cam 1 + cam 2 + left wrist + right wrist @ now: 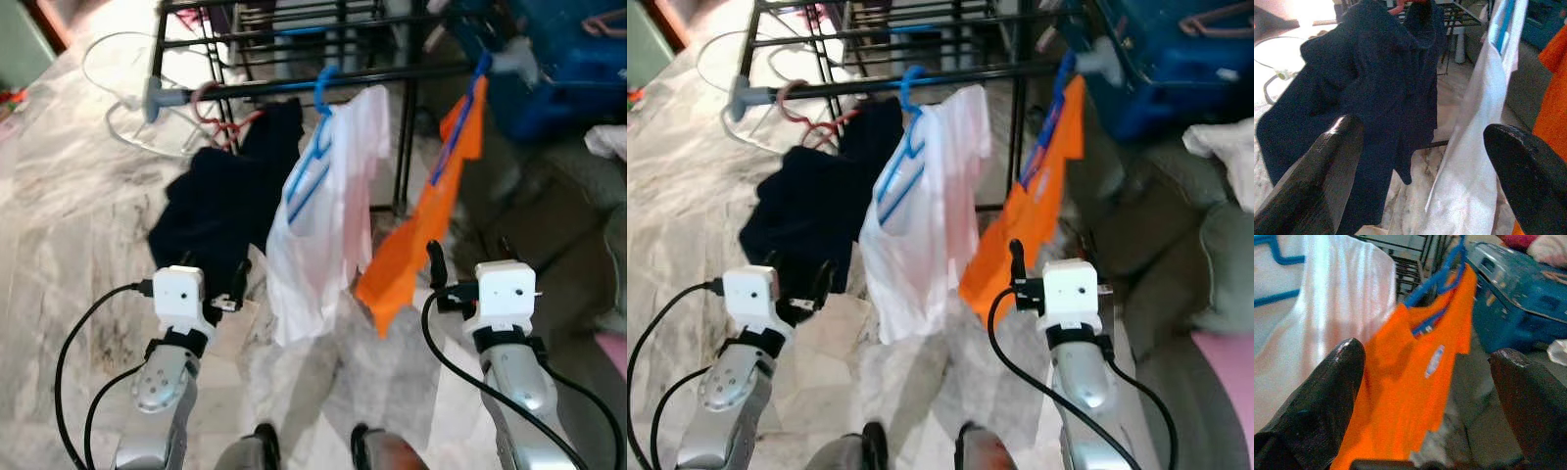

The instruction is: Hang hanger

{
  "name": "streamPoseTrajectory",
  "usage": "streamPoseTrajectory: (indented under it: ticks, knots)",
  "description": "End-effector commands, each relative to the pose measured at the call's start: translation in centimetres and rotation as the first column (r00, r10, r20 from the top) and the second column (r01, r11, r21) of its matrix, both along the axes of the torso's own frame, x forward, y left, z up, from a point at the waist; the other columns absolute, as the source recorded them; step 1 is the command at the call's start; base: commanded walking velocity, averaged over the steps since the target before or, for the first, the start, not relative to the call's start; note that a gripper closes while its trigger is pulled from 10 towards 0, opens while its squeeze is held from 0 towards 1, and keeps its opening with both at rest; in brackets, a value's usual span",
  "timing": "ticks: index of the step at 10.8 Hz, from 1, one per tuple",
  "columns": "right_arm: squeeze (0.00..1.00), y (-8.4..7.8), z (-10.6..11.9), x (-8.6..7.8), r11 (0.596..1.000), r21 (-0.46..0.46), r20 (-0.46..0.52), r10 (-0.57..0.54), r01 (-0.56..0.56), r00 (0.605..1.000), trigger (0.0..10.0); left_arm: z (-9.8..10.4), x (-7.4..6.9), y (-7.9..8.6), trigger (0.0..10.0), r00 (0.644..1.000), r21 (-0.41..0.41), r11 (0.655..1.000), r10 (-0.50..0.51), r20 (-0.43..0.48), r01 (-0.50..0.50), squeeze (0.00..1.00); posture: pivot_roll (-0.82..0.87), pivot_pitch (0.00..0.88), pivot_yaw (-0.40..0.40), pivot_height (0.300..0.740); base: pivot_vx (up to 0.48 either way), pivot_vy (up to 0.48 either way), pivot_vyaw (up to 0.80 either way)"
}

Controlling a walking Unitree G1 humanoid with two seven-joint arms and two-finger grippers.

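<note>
Three garments already hang side by side from the black rail point(323, 86) of the drying rack: a dark navy shirt point(220, 211) on a pink hanger point(217, 119), a white shirt point(328, 215) on a blue hanger point(315, 147), and an orange shirt point(421, 230) whose blue hanger point(1432, 286) hooks the rail near its right end. Both arms are raised in front of the rack with nothing in their grasp: the left gripper point(1420, 171) has its two black fingers point(1327, 166) spread wide, facing the navy shirt and the edge of the white one, and the right gripper point(1430, 396) is just as wide open, facing the orange shirt. All three hangers look seated, so the hanging seems done or nearly so, and the sensible step is a check and a clean retreat. To do that well, each hook should be confirmed as sitting fully over the rail, and the open fingers kept apart from the loose fabric so no hem is dragged and no hanger tipped off as the arms draw away. The orange shirt hangs askew and deserves the closest look. Its hook is blurred where it meets the rail beside the blue bin point(558, 59), so it may be only partly on; I cannot tell. The pink hanger's hook is also small and soft, and the rack's feet are cut off from sight.
</note>
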State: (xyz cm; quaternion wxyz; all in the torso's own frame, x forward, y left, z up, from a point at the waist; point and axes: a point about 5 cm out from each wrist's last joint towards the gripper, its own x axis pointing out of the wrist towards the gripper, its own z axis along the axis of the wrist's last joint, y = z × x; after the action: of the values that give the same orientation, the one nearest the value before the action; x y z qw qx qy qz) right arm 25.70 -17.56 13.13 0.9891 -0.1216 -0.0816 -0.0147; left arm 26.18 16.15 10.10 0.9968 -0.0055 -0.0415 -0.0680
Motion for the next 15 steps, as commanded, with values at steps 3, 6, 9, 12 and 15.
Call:
streamPoseTrajectory:
  ticks: [3, 6, 9, 12, 15]
  knots:
    - [0.0, 0.8, 0.2, 0.1, 0.999, 0.013, 0.001, 0.032, -0.032, 0.999, 10.0, -0.5, -0.7, 0.4, 10.0, 1.0, 0.01, 1.0, 0.011, -0.018, -0.01, 0.0, -0.22, 0.248, 0.064, 0.74, 0.325, 0.0, 0.0]
    - [0.0, 0.8, 0.2, 0.3, 0.999, 0.024, 0.0, 0.028, -0.028, 1.0, 10.0, -0.8, -0.7, 0.5, 10.0, 0.999, 0.013, 1.0, 0.013, -0.031, -0.013, 0.0, -0.22, 0.24, 0.06, 0.74, 0.19, 0.0, 0.0]
    - [0.0, 0.7, 0.2, 0.9, 1.0, 0.015, 0.006, 0.007, -0.007, 1.0, 10.0, -1.4, -0.6, 0.8, 10.0, 0.998, 0.04, 0.998, 0.048, -0.039, -0.047, 0.0, -0.22, 0.219, 0.064, 0.74, 0.0, 0.0, 0.0]
    - [0.0, 0.4, -0.2, 2.2, 1.0, -0.009, -0.029, 0.004, -0.005, 1.0, 10.0, -1.9, 0.2, 0.7, 10.0, 0.996, 0.041, 0.996, 0.082, -0.031, -0.081, 0.0, -0.23, 0.163, 0.021, 0.74, 0.0, 0.0, 0.0]
    - [0.0, -0.6, -0.9, 4.3, 0.999, -0.022, -0.093, -0.045, 0.043, 0.995, 10.0, -2.2, 1.6, -0.5, 10.0, 0.994, 0.002, 0.995, 0.103, -0.025, -0.103, 0.0, -0.23, 0.122, 0.018, 0.74, 0.0, 0.0, 0.0]
